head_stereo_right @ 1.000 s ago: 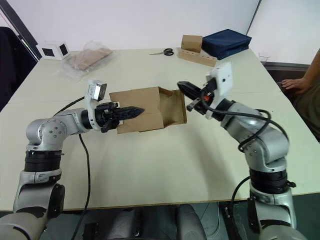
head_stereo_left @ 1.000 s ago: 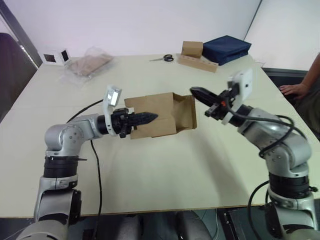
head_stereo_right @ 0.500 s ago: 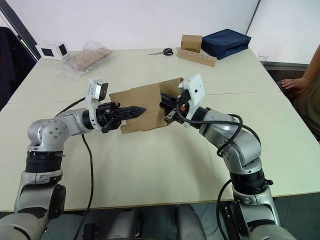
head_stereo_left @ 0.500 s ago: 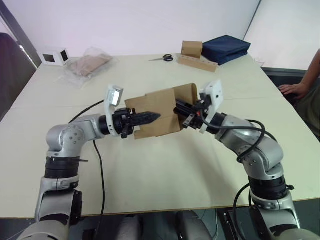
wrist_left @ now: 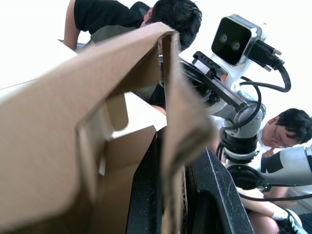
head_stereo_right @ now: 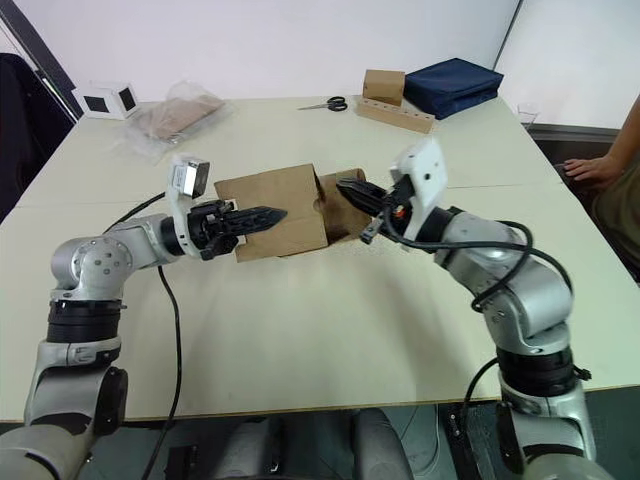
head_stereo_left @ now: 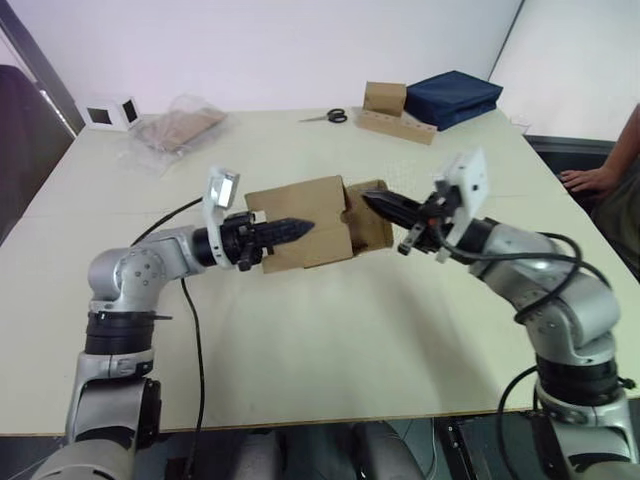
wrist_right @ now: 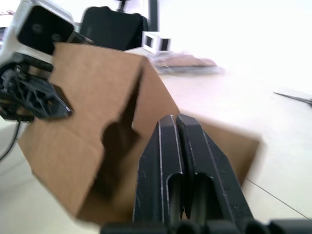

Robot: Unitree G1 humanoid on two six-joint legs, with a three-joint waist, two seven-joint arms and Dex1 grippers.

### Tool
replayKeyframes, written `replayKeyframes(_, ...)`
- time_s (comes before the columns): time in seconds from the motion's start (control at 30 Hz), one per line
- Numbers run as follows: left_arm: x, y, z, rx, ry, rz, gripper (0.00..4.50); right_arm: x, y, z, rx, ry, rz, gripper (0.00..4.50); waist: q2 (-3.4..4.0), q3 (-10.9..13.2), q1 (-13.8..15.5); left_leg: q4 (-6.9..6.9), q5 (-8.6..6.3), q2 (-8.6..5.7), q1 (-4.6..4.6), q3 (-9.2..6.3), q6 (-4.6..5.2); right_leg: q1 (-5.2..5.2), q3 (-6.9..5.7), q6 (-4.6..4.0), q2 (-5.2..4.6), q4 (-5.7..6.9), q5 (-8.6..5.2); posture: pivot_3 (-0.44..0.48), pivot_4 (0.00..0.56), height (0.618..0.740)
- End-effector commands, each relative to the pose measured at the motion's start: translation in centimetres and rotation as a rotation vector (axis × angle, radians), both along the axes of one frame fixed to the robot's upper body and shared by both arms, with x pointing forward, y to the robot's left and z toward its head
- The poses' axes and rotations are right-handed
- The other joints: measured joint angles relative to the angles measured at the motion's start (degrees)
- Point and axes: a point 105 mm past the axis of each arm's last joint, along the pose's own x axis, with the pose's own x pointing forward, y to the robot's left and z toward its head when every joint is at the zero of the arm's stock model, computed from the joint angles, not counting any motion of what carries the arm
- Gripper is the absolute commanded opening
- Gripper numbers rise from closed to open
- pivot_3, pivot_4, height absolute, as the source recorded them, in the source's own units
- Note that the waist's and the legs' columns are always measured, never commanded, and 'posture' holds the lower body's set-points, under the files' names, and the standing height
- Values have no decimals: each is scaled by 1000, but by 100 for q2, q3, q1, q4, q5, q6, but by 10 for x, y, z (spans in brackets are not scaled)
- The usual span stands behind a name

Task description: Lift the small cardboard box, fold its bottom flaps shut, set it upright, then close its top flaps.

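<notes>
Left pincer point(head_stereo_left: 300, 226) clamps the small cardboard box point(head_stereo_left: 300, 224) wall, holding it above the table point(head_stereo_left: 330, 330); closed right pincer point(head_stereo_left: 372, 203), at the box's 3 o'clock, presses the bottom flaps point(head_stereo_left: 370, 213).

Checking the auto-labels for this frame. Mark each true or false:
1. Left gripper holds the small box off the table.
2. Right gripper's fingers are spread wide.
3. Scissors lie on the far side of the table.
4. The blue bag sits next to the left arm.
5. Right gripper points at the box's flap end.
1. True. The left gripper is clamped on a wall of the small box, which is up off the table.
2. False. The right gripper has its fingers together.
3. True. The scissors lie near the far edge.
4. False. The blue bag is at the far right corner.
5. True. Its tip is at the flaps.
</notes>
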Motion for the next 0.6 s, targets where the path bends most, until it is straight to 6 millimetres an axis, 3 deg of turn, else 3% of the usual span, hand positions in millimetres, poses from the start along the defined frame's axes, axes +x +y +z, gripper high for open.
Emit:
replayKeyframes(0.03,-1,7,20,-36,-68,14,102,-16,-13,8,5,-22,0,0,0,0,1,0,0,0,0,0,0,0,0,0,0,0,0,0,150,740)
replayKeyframes(0.23,-1,7,27,-59,-77,19,102,-29,-19,-28,19,94,-44,0,-1,0,10,-1,-1,-2,0,3,2,2,2,0,-3,-1,0,0,150,740)
replayKeyframes(0.4,-3,3,30,-69,-75,5,102,-27,-11,-37,54,115,-52,0,-1,1,-7,0,-1,0,2,0,2,2,1,0,2,1,0,0,150,740)
replayKeyframes(0.6,-9,-4,26,-67,-55,-31,102,-23,12,-35,80,101,2,0,-1,1,-3,-1,0,0,2,1,1,1,2,0,0,0,0,0,150,740)
